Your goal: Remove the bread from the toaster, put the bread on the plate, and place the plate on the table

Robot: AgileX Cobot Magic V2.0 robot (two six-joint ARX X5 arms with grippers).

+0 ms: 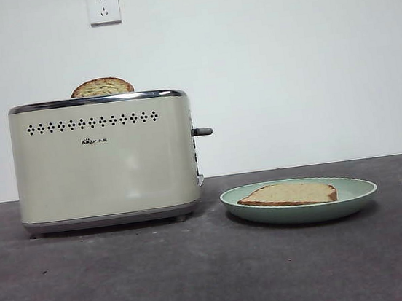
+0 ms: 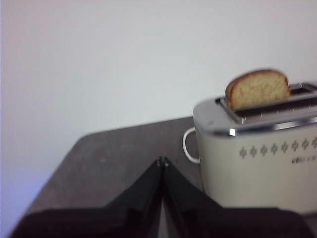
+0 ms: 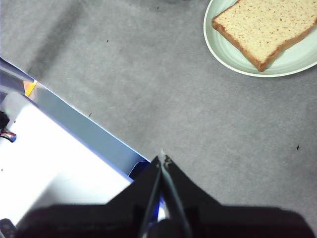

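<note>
Resting place of the bread: the bread [image 1: 289,195] lies flat on the plate [image 1: 353,196], its long axis running left to right in the front view.
Plate: it sits on the tabletop [image 1: 202,275], just right of the toaster [image 1: 103,162] and apart from it.
Toaster: it stands to the left; a second slice [image 1: 101,87] with a darker domed top stands upright in its slot.
Task state: judged from this layout, all three steps look done; nothing seems left to carry.
Right pincer: the right pincer [image 3: 162,159] has its jaws pressed together, holding nothing. It hangs over bare tabletop, well apart from the plate, which shows at the far edge of its wrist view.
Left pincer: the left pincer [image 2: 162,161] is likewise closed on nothing, near the toaster's end, level with its body.
Nearer arm: the right arm is nearer the plate, the left nearer the toaster.
Arm pose: neither arm appears in the front view, and the right is still while the left is moving.
</note>
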